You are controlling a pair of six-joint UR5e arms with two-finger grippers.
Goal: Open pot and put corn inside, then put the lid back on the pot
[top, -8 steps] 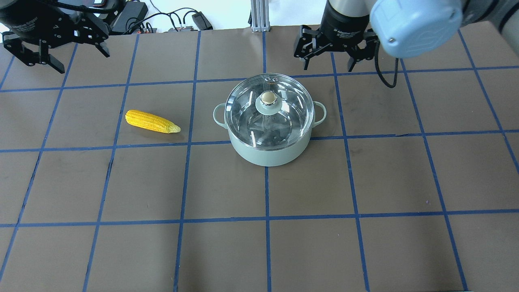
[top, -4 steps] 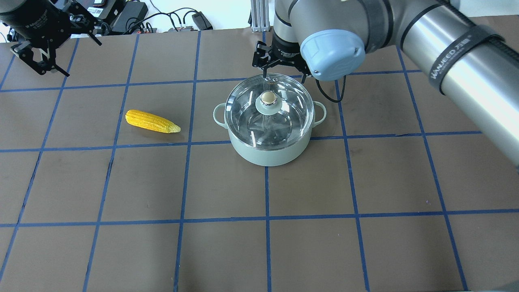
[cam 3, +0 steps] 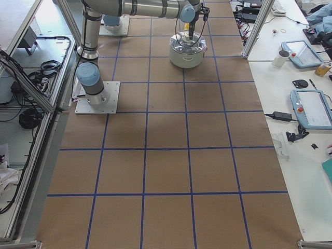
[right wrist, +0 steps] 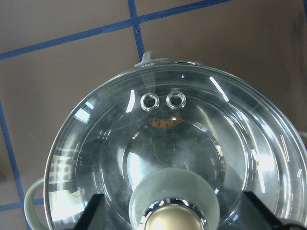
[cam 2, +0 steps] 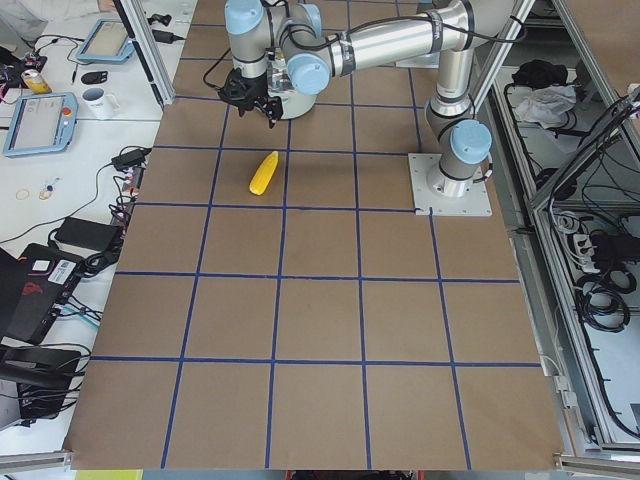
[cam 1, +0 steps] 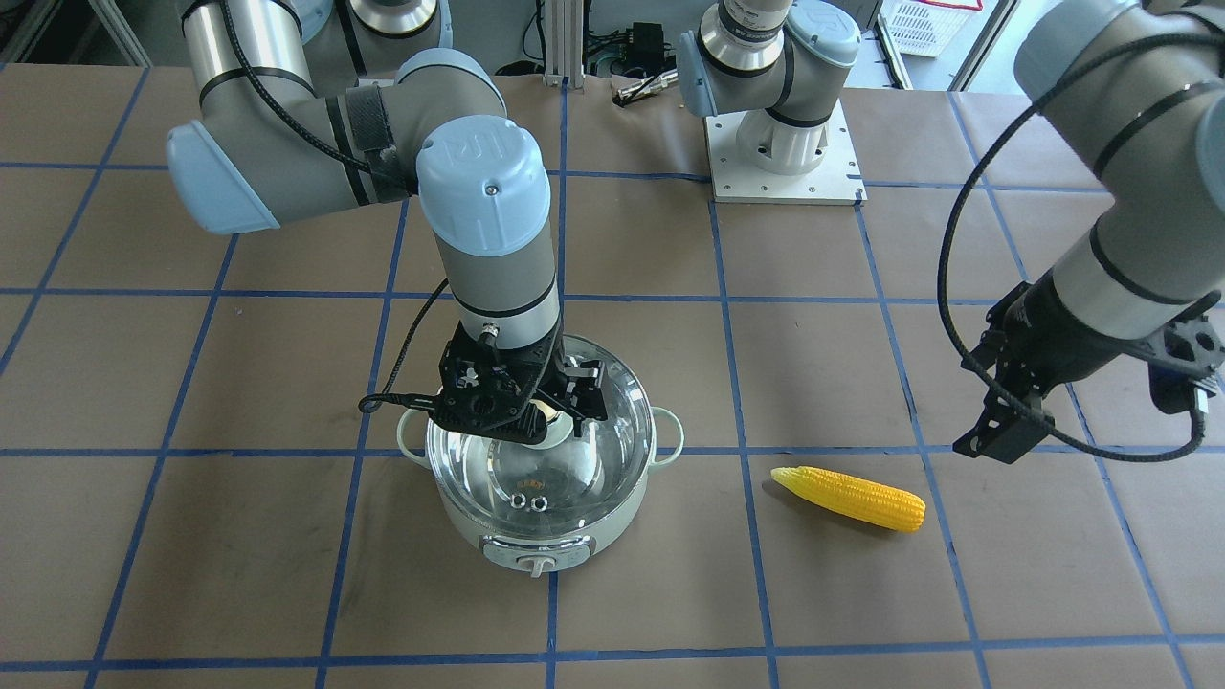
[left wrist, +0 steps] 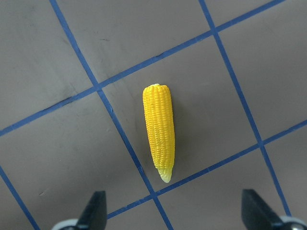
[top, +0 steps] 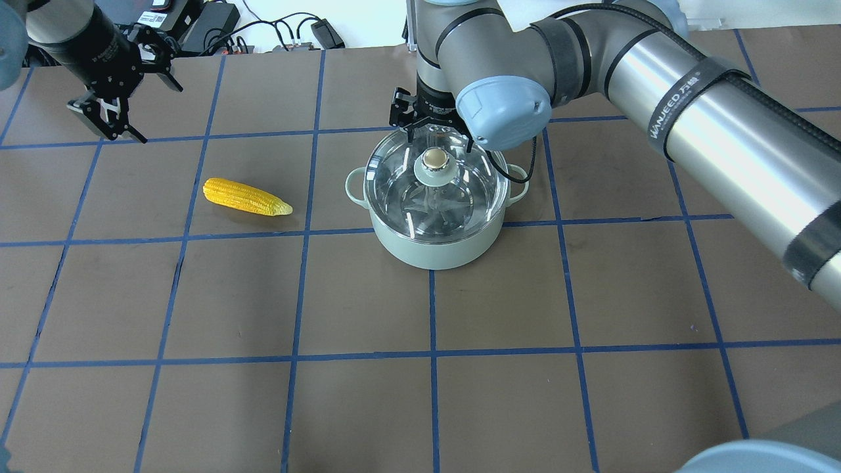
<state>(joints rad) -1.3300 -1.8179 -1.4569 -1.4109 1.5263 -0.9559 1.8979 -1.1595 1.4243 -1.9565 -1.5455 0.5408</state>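
1. Brown counter (top: 368, 407) ruled into squares by blue tape lines (top: 299, 263). Cables and power bricks lie along its far edge, as seen from overhead.
2. Pale mint electric pot (top: 433, 253) stands upright near the counter's middle, with a loop handle on each side. Its control knob (cam 1: 538, 565) faces away from the robot's base.
3. Glass lid (top: 407, 197) sits flat on the pot rim, closed. Its two vent holes (right wrist: 163, 100) lie on the control-knob side, and the gold-beige lid knob (top: 433, 158) is at the centre.
4. Right claw (cam 1: 536, 411) is directly over the pot, pointing down and spread. One finger stands on each side of the lid knob. The wrist view shows a gap between each fingertip and the knob's pale base, so nothing is pinched.
5. Corn (top: 246, 197) lies flat on the counter on the pot's left-arm side, well apart from the pot, with its tapered tip toward the pot.
6. Left claw (left wrist: 175, 211) hangs above the counter beyond the corn from the pot. It is spread wide and empty, with the corn in its camera view ahead of the fingertips.
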